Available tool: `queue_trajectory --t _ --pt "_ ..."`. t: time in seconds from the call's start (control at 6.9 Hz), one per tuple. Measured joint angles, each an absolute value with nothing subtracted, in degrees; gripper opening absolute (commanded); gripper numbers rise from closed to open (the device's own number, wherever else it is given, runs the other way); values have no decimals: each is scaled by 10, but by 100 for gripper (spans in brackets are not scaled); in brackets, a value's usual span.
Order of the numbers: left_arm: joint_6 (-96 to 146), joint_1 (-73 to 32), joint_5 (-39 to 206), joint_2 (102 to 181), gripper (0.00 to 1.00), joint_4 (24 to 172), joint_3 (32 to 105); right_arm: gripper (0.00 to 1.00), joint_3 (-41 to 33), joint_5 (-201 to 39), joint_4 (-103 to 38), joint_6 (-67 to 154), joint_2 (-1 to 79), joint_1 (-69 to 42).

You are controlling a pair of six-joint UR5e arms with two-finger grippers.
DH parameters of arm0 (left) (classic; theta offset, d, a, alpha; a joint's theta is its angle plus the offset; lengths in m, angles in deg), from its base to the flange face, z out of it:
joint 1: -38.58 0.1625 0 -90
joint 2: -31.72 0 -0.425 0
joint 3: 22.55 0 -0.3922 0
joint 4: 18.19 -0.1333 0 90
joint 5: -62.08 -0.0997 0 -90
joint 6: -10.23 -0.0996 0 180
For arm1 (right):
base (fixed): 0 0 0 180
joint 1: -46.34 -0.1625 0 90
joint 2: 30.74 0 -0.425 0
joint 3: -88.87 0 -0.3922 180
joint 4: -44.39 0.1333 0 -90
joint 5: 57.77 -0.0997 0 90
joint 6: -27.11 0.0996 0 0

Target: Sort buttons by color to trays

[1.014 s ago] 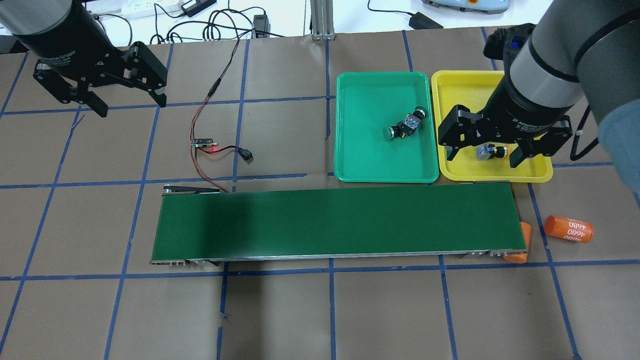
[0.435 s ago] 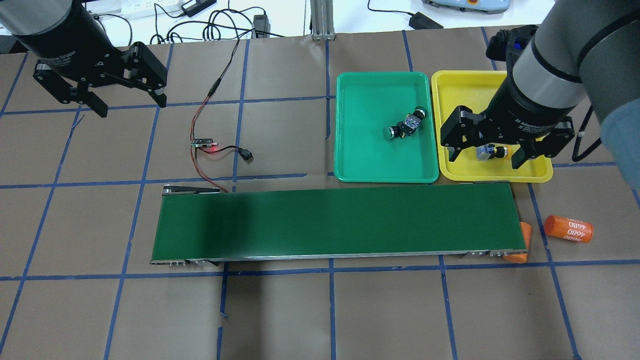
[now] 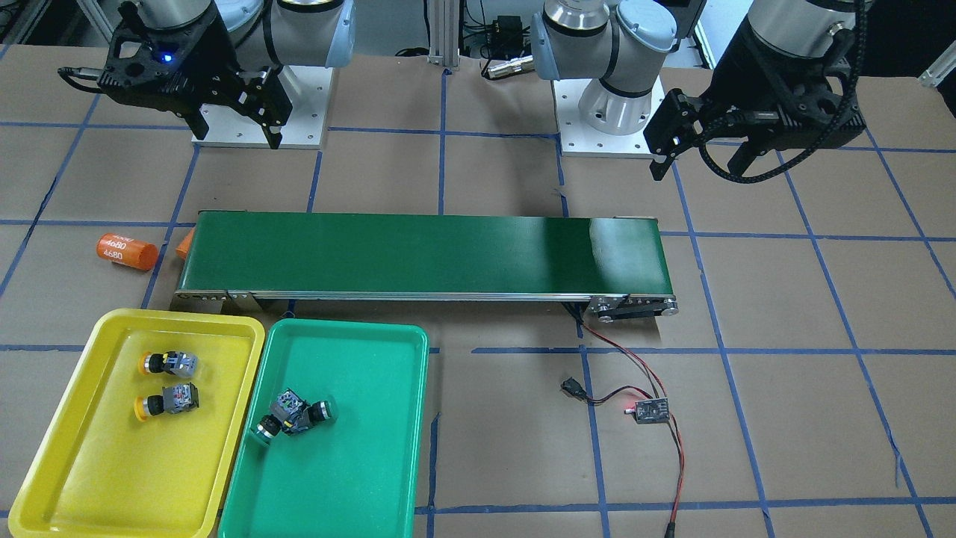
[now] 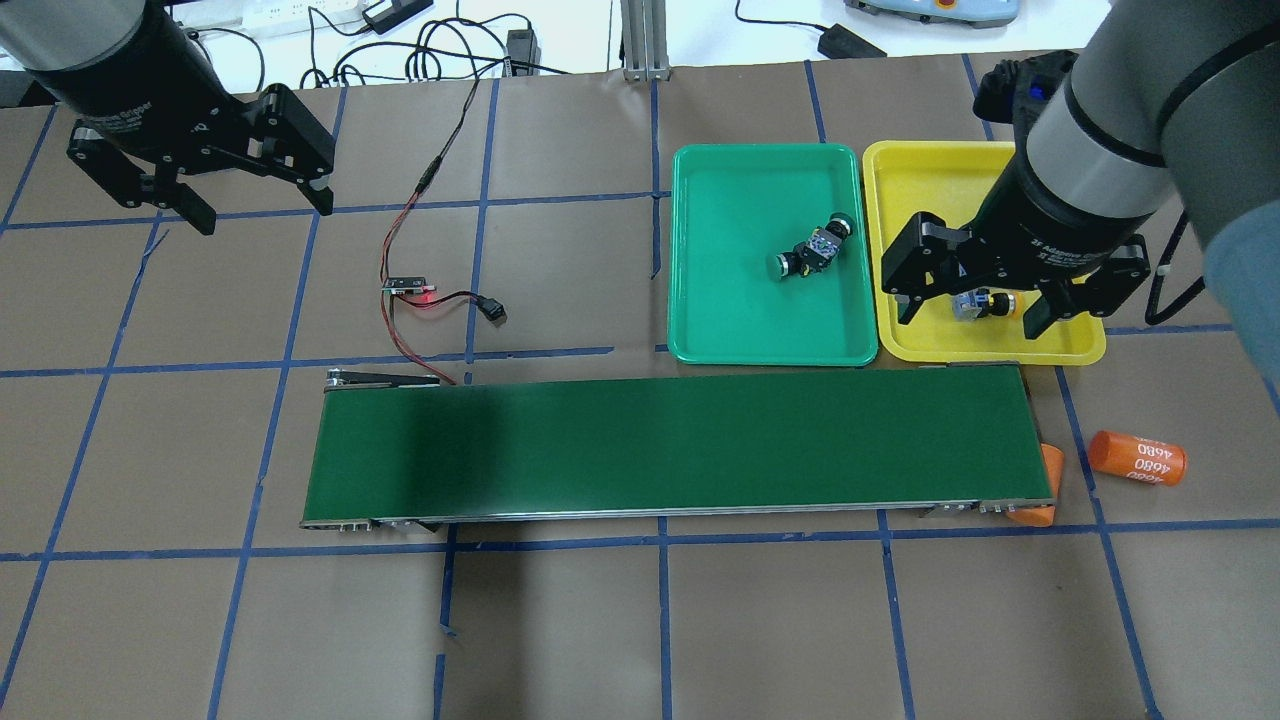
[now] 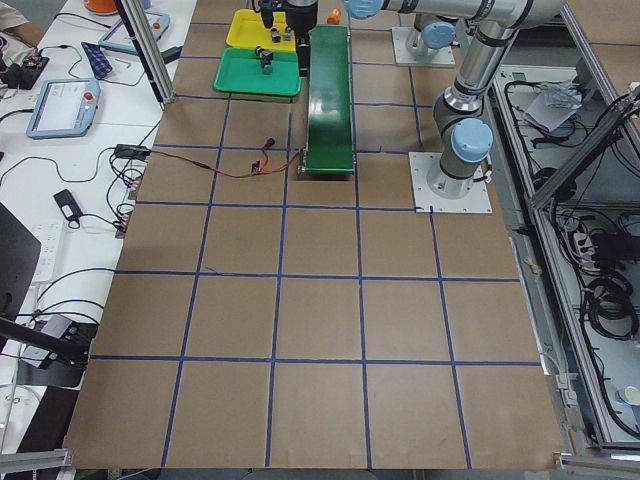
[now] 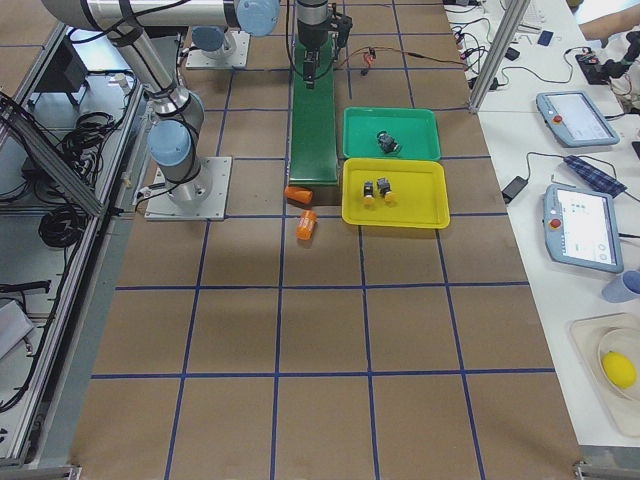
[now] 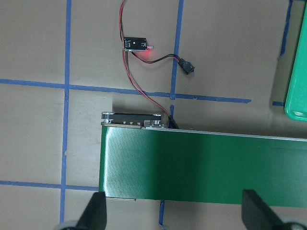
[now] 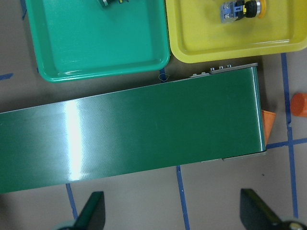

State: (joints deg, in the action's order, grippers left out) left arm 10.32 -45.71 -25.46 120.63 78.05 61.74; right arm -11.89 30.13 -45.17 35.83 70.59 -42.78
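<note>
Right claw [image 4: 968, 318] hung wide, empty; left claw [image 4: 262, 215] wide too. Yellow buttons [image 3: 166, 364] lay in yellow tray [image 3: 45, 448], 2 o'clock of belt [image 4: 680, 440]. Judged best: straight rise, clear of tray.

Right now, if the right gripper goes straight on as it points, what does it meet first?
Probably the conveyor belt: the right gripper points down there, though depth is uncertain.

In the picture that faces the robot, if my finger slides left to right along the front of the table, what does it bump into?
The yellow tray → green tray → black plug → small circuit board with a red light.
</note>
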Motion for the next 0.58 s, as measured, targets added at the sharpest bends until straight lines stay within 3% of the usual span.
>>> queue_trajectory --t 0.58 --pt "103 -457 -255 1206 100 781 618 100 -103 301 -452 358 693 -428"
